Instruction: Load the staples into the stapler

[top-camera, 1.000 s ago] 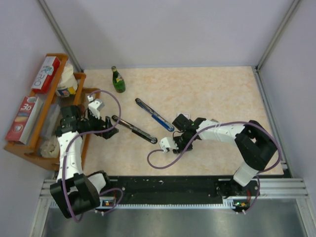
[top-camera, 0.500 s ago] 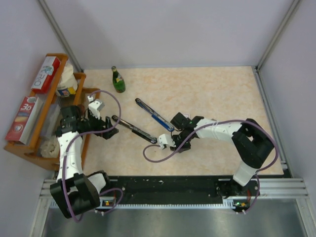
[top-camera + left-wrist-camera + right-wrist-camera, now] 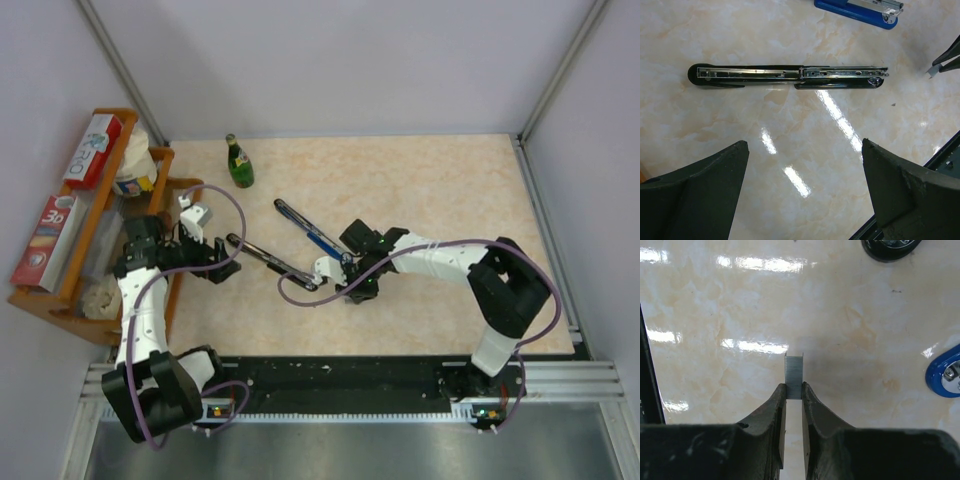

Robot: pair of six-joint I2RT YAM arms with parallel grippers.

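Observation:
A short grey strip of staples sticks out past the tips of my right gripper, which is shut on it just above the table. In the top view the right gripper is right beside the near end of the black stapler. That stapler lies opened flat with its metal channel facing up. My left gripper hovers open over bare table on the near side of the black stapler, with nothing between its fingers. In the top view the left gripper is at the stapler's left end.
A blue stapler lies just behind the black one, its end showing at the right wrist view's edge. A green bottle stands at the back left. A wooden rack with boxes lines the left edge. Purple cables loop by both arms.
My right wrist has swung left and away from the table's near edge, closer to the black stapler's end. The left arm has not moved.

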